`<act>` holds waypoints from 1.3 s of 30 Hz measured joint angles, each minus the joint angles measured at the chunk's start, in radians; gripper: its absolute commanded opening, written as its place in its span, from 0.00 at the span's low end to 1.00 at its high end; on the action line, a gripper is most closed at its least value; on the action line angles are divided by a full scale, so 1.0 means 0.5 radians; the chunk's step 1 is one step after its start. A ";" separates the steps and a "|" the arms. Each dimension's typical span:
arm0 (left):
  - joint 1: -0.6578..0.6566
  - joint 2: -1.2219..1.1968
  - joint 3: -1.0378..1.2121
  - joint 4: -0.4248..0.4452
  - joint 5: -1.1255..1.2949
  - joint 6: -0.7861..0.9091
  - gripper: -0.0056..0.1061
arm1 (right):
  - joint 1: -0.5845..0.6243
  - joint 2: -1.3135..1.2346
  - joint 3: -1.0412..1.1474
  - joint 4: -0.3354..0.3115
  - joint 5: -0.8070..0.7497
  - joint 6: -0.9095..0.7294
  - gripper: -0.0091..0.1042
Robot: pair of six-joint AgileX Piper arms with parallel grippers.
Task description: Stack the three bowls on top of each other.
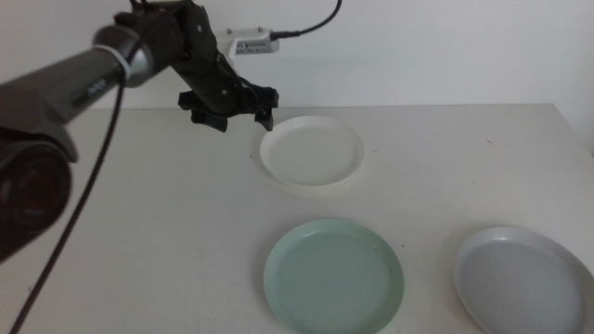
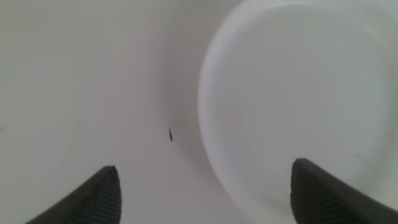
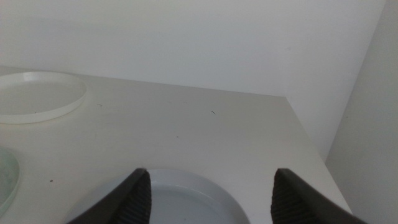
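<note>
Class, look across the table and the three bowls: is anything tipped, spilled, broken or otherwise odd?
Nothing stands out. The white bowl, mint bowl and grey-blue bowl sit flat, apart and unstacked. The left pincer hovers open at the white bowl's rim.

Right tool (image 3: 208, 186) gapes above grey-blue bowl (image 3: 180, 199)

The middle camera looks forward and down over the whole table (image 1: 139, 232), the left wrist camera stares close down past its claw (image 2: 202, 193) at the white bowl (image 2: 298, 99), and the right wrist camera, low above the grey-blue bowl (image 3: 186, 199) under its claw (image 3: 208, 193), sees that white bowl far ahead.
</note>
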 measured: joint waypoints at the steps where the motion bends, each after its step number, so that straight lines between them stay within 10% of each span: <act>1: 0.000 0.062 -0.057 0.010 0.003 -0.005 0.90 | 0.000 0.000 0.000 0.000 0.000 0.000 0.52; 13: 0.000 0.466 -0.311 0.012 -0.026 -0.007 0.87 | 0.000 0.000 0.000 0.000 0.000 0.000 0.52; 27: 0.000 0.496 -0.329 -0.067 -0.052 0.010 0.19 | 0.000 0.000 0.000 0.000 0.000 0.000 0.52; 39: 0.000 0.489 -0.329 -0.159 -0.064 0.003 0.05 | 0.000 0.000 0.000 0.000 0.000 0.000 0.52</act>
